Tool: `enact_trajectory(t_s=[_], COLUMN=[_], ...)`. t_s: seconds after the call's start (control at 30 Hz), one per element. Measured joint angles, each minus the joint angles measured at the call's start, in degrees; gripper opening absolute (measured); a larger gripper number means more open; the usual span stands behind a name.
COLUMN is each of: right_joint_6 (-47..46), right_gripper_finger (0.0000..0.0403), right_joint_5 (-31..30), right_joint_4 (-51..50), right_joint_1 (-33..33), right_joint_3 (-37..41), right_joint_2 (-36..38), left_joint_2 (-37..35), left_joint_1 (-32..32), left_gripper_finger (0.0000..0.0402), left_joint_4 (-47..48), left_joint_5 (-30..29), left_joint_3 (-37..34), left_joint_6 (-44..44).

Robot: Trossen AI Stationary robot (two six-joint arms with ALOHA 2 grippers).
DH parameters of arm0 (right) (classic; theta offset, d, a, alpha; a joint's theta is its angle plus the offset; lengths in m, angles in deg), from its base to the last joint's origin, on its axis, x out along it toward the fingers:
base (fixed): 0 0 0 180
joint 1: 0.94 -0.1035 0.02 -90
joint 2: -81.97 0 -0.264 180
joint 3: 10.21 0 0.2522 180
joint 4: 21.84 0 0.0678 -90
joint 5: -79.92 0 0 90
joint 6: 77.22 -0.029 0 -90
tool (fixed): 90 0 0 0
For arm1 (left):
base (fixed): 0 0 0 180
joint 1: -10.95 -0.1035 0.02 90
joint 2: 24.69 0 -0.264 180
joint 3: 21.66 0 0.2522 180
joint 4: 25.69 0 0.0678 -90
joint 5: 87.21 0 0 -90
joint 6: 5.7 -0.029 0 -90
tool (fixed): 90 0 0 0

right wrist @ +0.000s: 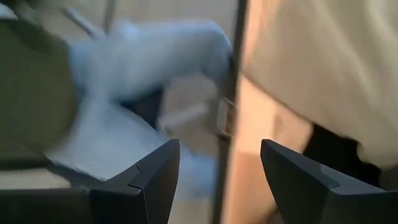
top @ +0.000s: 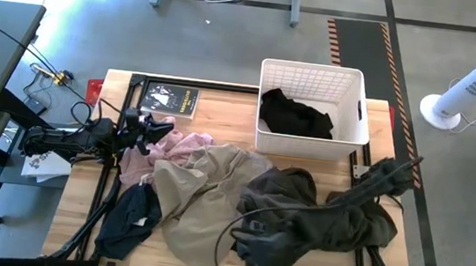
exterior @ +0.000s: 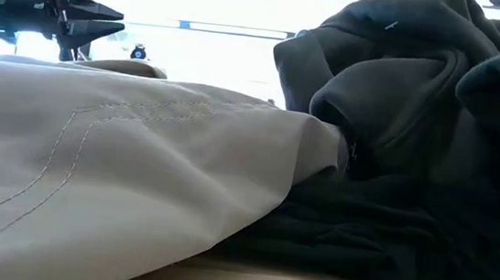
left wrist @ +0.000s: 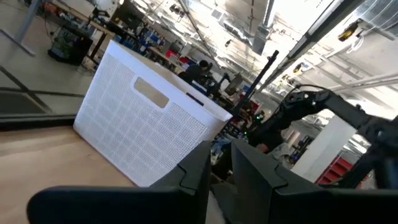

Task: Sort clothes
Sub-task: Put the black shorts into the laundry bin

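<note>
The pale pink garment (top: 170, 148), the beige garment (top: 205, 192), the navy garment (top: 127, 219) and the dark olive-brown garment (top: 319, 204) lie in a heap on the table. The black garment (top: 297, 114) lies in the white basket (top: 315, 75). My left gripper (top: 152, 127) hovers above the pink garment's far left edge; its fingers (left wrist: 193, 177) stand a narrow gap apart with nothing between them. It also shows in the low view (exterior: 105, 16). My right gripper (top: 248, 243) is open and empty at the table's near edge, between the beige cloth (right wrist: 323, 68) and the olive cloth (right wrist: 31, 87).
A dark book (top: 171, 99) lies at the far left, beside the basket (left wrist: 149, 130). The right arm (top: 364, 195) lies across the olive garment. The beige (exterior: 120, 155) and olive (exterior: 417, 128) garments fill the low view. Bare wood shows at the far middle (top: 226, 118).
</note>
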Motion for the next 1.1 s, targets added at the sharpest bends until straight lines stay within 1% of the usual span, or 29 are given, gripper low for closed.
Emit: enact_trajectory(t_s=[0.1, 0.2, 0.23, 0.3, 0.37, 0.4, 0.47, 0.57, 0.6, 0.73, 0.8, 0.97, 1.03, 1.1], right_joint_6=[3.80, 7.89, 8.80, 9.18, 6.34, 5.06, 3.86, 3.18, 2.61, 0.67, -0.66, 0.09, 0.09, 0.08], right_gripper_finger=[0.0222, 0.0222, 0.0222, 0.0222, 0.0222, 0.0222, 0.0222, 0.0222, 0.0222, 0.0222, 0.0222, 0.0222, 0.0221, 0.0213], right_joint_5=[2.47, 2.45, 1.45, -2.36, -6.06, -6.70, -5.92, -5.64, -6.84, -15.64, -17.89, -15.89, -16.75, -16.36], right_joint_4=[-3.75, -6.44, -7.30, -10.62, -14.69, -15.89, -17.01, -15.93, -16.14, -16.87, -16.70, -7.88, -5.65, -3.04], right_joint_1=[1.05, 1.42, 1.44, 1.44, 1.53, 1.55, 1.53, 0.55, 0.17, -0.18, 0.68, 2.65, 2.82, 2.89], right_joint_3=[-0.02, 0.00, 0.00, -0.04, -0.02, -0.02, -0.02, -0.03, -0.20, -0.97, -0.30, 5.21, 7.73, 10.04], right_joint_2=[-5.28, -10.17, -11.56, -14.14, -16.15, -16.55, -16.15, -14.56, -13.60, -11.17, -11.42, -12.44, -13.07, -12.83], left_joint_2=[-0.02, -0.02, 0.01, 0.01, 0.01, 0.01, 0.01, 0.01, 0.01, 0.01, 0.01, 0.01, 0.01, 0.01], left_joint_1=[0.00, 0.00, 0.00, 0.00, 0.00, 0.00, 0.00, 0.02, 0.02, 0.02, 0.02, 0.02, 0.01, 0.02], left_gripper_finger=[0.0062, 0.0062, 0.0062, 0.0062, 0.0062, 0.0062, 0.0062, 0.0062, 0.0062, 0.0062, 0.0062, 0.0062, 0.0062, 0.0062], left_joint_4=[0.93, 1.71, 1.98, 2.18, 2.47, 2.72, 3.01, 3.07, 3.08, 3.10, 3.13, 3.22, 3.51, 3.72], left_joint_5=[0.97, 1.69, 2.10, 3.19, 4.62, 5.23, 5.81, 5.81, 5.79, 5.78, 5.79, 5.78, 5.94, 6.05], left_joint_3=[0.00, 0.00, 0.00, 0.00, 0.00, 0.00, 0.00, 0.00, 0.00, 0.00, 0.00, 0.00, 0.00, 0.00], left_joint_6=[1.46, 2.84, 3.47, 4.18, 4.93, 5.23, 5.55, 5.60, 5.60, 5.60, 5.57, 5.58, 5.63, 5.64])
